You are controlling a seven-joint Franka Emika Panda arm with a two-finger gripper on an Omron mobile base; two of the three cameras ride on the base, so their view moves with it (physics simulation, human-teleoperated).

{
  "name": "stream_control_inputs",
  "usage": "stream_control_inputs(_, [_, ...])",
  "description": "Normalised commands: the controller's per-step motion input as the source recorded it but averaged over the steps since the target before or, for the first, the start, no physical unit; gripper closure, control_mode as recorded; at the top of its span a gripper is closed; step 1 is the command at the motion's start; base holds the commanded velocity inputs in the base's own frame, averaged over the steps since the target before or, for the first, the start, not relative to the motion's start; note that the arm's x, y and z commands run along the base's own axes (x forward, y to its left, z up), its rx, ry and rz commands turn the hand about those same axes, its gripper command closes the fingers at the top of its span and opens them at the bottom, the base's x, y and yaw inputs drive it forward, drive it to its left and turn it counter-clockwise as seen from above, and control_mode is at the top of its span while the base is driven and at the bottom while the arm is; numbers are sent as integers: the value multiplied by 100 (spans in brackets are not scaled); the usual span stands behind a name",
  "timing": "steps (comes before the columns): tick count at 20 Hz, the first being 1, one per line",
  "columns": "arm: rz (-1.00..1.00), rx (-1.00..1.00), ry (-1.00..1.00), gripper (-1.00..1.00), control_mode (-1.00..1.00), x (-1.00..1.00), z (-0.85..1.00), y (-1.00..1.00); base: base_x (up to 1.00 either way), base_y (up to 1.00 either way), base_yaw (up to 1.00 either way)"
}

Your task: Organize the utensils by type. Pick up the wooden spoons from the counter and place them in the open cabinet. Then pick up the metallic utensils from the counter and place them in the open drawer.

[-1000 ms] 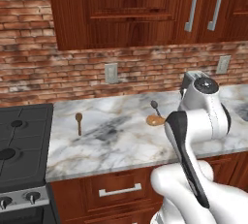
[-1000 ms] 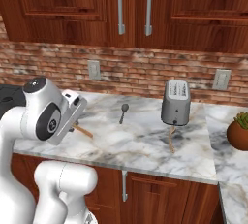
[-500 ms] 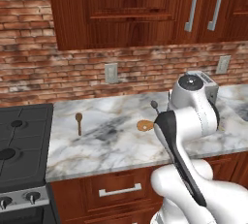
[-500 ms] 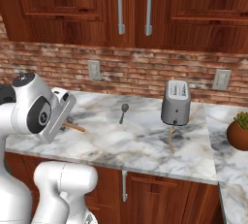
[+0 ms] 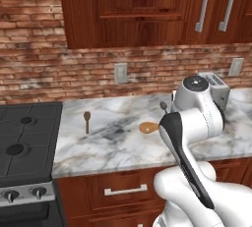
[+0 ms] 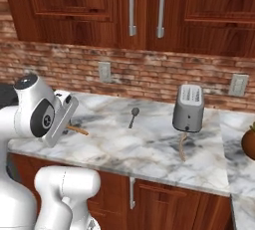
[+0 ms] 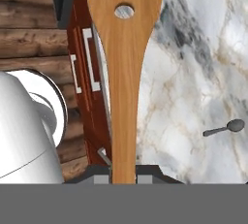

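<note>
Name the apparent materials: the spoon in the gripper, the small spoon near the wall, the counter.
Held spoon: looks like pale tan wood, matte, faint grain along the handle, a hole through the blade. The gripper is shut on its handle.
Small spoon: dark grey, thin-handled, probably metal; too small to judge its sheen.
Counter: white-grey slab with grey and brownish veins, marble-like, smooth.

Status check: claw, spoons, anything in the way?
Claw shut on tan wooden spoon, lifted over counter. Dark wooden spoon and metal spoon lie on counter. Toaster stands beyond; nothing in the way.
</note>
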Motion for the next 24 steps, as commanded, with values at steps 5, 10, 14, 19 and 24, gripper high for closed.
stream_control_inputs(5, [0, 0, 0, 100, 100, 0, 0, 0, -34, 0, 28])
stream_control_inputs(10, [0, 0, 0, 100, 100, 0, 0, 0, -22, 0, 42])
stream_control_inputs(14, [0, 0, 0, 100, 100, 0, 0, 0, -3, 2, 53])
stream_control_inputs(19, [0, 0, 0, 100, 100, 0, 0, 0, 0, 26, 53])
stream_control_inputs(24, [0, 0, 0, 100, 100, 0, 0, 0, 0, 48, 54])
